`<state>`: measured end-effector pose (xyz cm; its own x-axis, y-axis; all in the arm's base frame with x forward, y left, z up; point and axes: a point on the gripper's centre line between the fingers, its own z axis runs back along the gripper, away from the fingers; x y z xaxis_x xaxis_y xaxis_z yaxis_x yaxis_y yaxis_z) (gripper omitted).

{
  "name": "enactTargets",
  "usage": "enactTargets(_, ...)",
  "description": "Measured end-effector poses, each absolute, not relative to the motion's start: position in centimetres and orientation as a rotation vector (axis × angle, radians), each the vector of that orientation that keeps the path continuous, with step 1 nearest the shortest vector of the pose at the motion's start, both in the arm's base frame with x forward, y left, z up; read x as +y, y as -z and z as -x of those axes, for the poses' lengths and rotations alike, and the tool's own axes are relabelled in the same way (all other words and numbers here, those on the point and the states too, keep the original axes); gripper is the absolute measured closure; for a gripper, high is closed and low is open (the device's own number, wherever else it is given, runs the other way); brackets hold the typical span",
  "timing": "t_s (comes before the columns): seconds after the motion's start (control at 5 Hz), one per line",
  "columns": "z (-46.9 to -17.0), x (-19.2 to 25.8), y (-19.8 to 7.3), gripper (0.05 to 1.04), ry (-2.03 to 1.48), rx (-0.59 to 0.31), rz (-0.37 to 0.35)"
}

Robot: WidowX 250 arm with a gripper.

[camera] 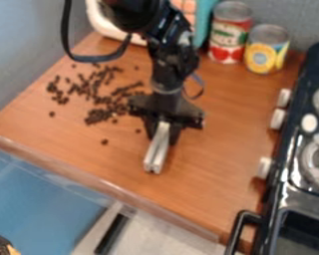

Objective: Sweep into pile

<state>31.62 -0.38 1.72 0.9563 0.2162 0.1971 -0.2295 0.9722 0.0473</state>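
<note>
Blk gripper [153,168] hangs over the wood-look worktop [215,144] approx mid-view, tips pointing down toward the front edge; jaws narrow, the two blk fingers [153,154] closed on a silver metal bar. Dark beans [99,94], lots of 'em, lie up & L of the jaws in the view: loose, uneven scatter w/ a few denser clumps, the nearest ones just beside the wide blk gripper body; a few strays sit apart, incl. one [105,142] a bit L of the fingers. Arm [169,57] comes in from top, above the jaws, w/ a blk cable [68,35] looped on its L side. Behind the jaws, up & R, 2 cans nr the back wall [298,17]: red-label tomato can [229,32] and, just beside it, yellow-label can [266,49]. Blk toy stove [285,164] stands well R of jaws, w/ pale knobs [277,119] on the near side. Below the jaws, past the worktop edge, blue surface [39,199] at lower L.
</note>
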Motion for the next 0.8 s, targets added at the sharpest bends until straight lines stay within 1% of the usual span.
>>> enactTargets(0.4,-33.4,1.7,-1.7,0.702,-0.235,-0.124,-0.057)
enactTargets(0.8,-34.3,4.1,-1.5,0.702,-0.242,-0.117,-0.052)
